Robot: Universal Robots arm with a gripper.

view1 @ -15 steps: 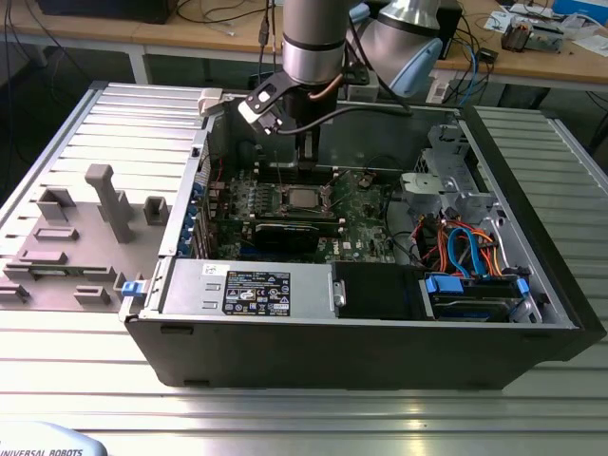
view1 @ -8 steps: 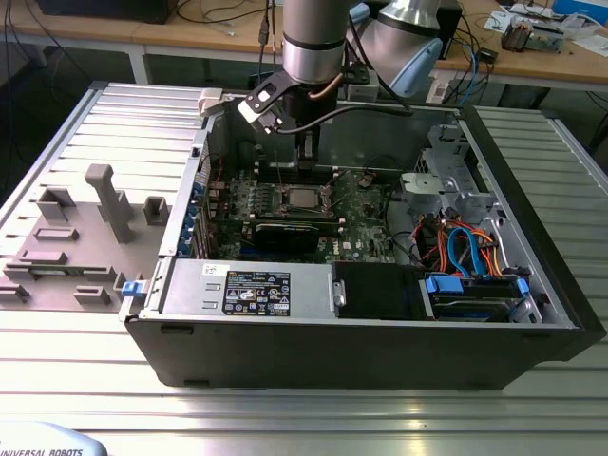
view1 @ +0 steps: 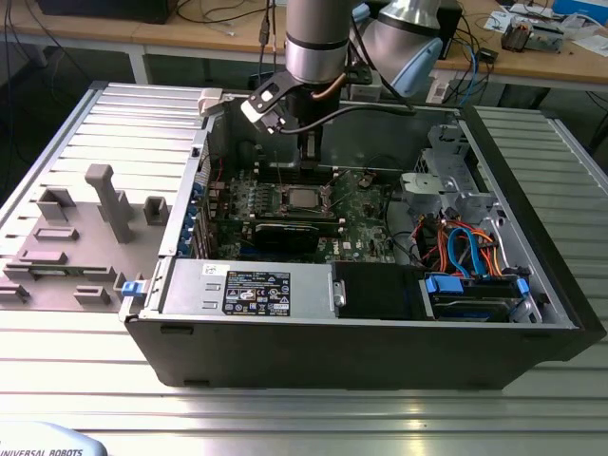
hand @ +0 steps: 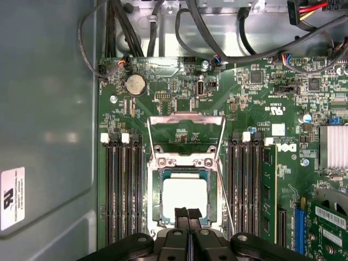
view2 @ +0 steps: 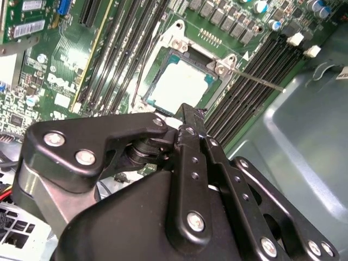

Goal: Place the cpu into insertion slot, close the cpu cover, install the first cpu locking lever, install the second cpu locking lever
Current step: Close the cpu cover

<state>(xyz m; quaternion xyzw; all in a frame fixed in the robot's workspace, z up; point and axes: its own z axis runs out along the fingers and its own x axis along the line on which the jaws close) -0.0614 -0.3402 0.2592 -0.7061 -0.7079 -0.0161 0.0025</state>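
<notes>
Within the insertion slot (hand: 156, 187) the cpu (hand: 185, 197) is seen lying flat, its pale metal top facing up and framed by the slot's silver rim. In the second wrist view the same cpu (view2: 179, 84) is seen seated in the slot, with nothing laid over it. The cpu cover (hand: 186, 118) is swung open beyond the slot's far edge, and green board is seen through its square window. One thin locking lever (hand: 225, 201) is unlatched and runs slantwise along one side of the slot.

The gripper (hand: 187, 212) is held directly over the near edge of the cpu, its two black fingers pressed together with nothing pinched between them. The fingertips do not touch the chip. In the exterior view the gripper (view1: 309, 157) is lowered into the open computer case (view1: 361, 351), just above the cpu (view1: 304, 199).

Black memory slots (hand: 122, 190) are ranged on both sides of the insertion slot on the green motherboard (hand: 255, 109), and a coin cell battery (hand: 135, 84) is mounted past the open cover. The case is laid on its side on a slatted metal table (view1: 285, 418), with a power supply (view1: 247, 285) along its front wall. A grey fixture (view1: 109, 204) is set at the exterior view's left, right beside the case.
</notes>
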